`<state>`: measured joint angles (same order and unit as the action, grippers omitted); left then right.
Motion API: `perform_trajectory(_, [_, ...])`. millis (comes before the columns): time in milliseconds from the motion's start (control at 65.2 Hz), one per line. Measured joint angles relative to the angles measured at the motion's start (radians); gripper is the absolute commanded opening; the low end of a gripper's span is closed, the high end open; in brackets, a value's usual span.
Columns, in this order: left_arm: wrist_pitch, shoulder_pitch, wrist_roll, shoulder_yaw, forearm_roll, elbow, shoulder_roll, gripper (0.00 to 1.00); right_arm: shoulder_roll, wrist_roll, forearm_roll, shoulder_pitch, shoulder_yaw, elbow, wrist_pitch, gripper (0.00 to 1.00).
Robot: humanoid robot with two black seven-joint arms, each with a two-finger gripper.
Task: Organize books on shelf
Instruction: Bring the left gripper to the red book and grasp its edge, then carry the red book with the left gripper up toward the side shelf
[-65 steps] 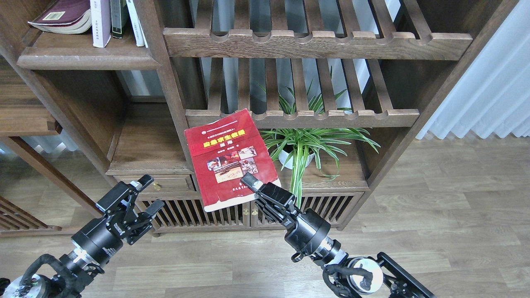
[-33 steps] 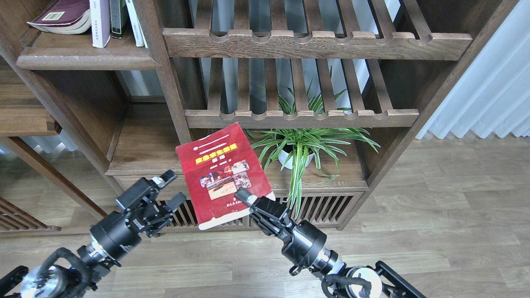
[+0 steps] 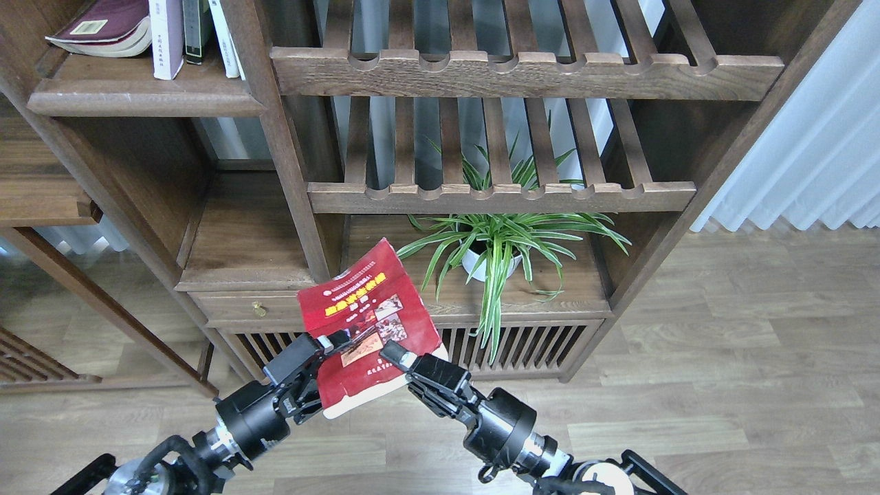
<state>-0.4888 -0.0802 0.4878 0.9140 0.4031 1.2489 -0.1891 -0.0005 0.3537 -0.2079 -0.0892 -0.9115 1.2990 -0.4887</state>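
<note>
The red book (image 3: 375,309) with a yellow title and small photos is held tilted in the air in front of the cabinet's slatted doors. My right gripper (image 3: 397,359) is shut on its lower right corner. My left gripper (image 3: 328,349) straddles the book's left edge: one finger lies on the cover and the other is hidden behind the book. The solid dark-brown shelf (image 3: 137,103) is at the upper left. On it a maroon book (image 3: 103,27) lies flat, and a pale lavender-white book (image 3: 166,38) stands upright beside it.
Two more books (image 3: 206,27) stand right of the pale one. Slatted shelves with notched rails (image 3: 502,196) fill the middle. A potted spider plant (image 3: 498,251) sits on the lower right cabinet top. A lower solid shelf (image 3: 240,240) is left of it. Wood floor lies in front.
The right gripper has lowered the red book and tipped it flatter. The left arm has swung right and down, and its fingers now reach over the book's left edge.
</note>
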Motion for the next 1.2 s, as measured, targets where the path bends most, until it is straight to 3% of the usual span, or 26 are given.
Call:
perform_trajectory(92, [0.0,0.001,-0.012,-0.002,0.0,0.0,0.009,0.49,0.0,0.0,0.003,-0.005,0.0,0.0,0.0,0.02])
perform_trajectory(246, [0.0,0.007,-0.03,-0.008,0.022,0.0,0.018,0.32,0.0,0.001,0.008,-0.01,0.007,0.0,0.0,0.02])
perform_trajectory(261, [0.0,0.009,-0.033,-0.008,0.039,0.0,0.018,0.21,0.0,0.004,0.008,-0.01,0.007,0.0,0.0,0.02])
perform_trajectory(353, [0.0,0.011,-0.036,-0.008,0.052,0.002,0.018,0.09,0.0,0.009,0.01,-0.011,-0.002,0.0,0.0,0.02])
perform_trajectory(691, [-0.001,0.039,-0.048,0.009,0.063,0.021,-0.044,0.07,0.003,0.004,0.009,-0.012,-0.019,-0.016,0.001,0.06])
perform_trajectory(798, [-0.002,0.061,-0.065,0.013,0.063,0.024,-0.086,0.07,0.003,-0.001,0.009,-0.008,-0.04,-0.038,0.001,0.22])
perform_trajectory(875, [-0.002,0.067,-0.065,0.013,0.063,0.028,-0.125,0.06,0.002,-0.003,0.009,-0.005,-0.047,-0.05,0.001,0.47])
perform_trajectory(890, [-0.002,0.067,-0.068,0.014,0.063,0.028,-0.136,0.06,0.002,-0.005,0.008,-0.004,-0.049,-0.051,0.001,0.56])
perform_trajectory(921, [0.001,0.069,-0.084,0.033,0.065,0.026,-0.163,0.06,-0.001,-0.01,0.005,-0.002,-0.057,-0.052,0.0,0.63])
perform_trajectory(952, [0.003,0.07,-0.091,0.056,0.065,0.027,-0.19,0.06,-0.002,-0.011,0.006,0.001,-0.059,-0.055,0.0,0.76])
perform_trajectory(998, [0.003,0.068,-0.091,0.082,0.061,0.039,-0.225,0.06,-0.001,-0.01,0.022,0.006,-0.06,-0.059,-0.001,0.82])
perform_trajectory(1197, [0.0,0.06,-0.086,0.284,0.052,0.09,-0.398,0.07,0.0,-0.008,0.087,0.01,-0.055,-0.081,0.0,0.85])
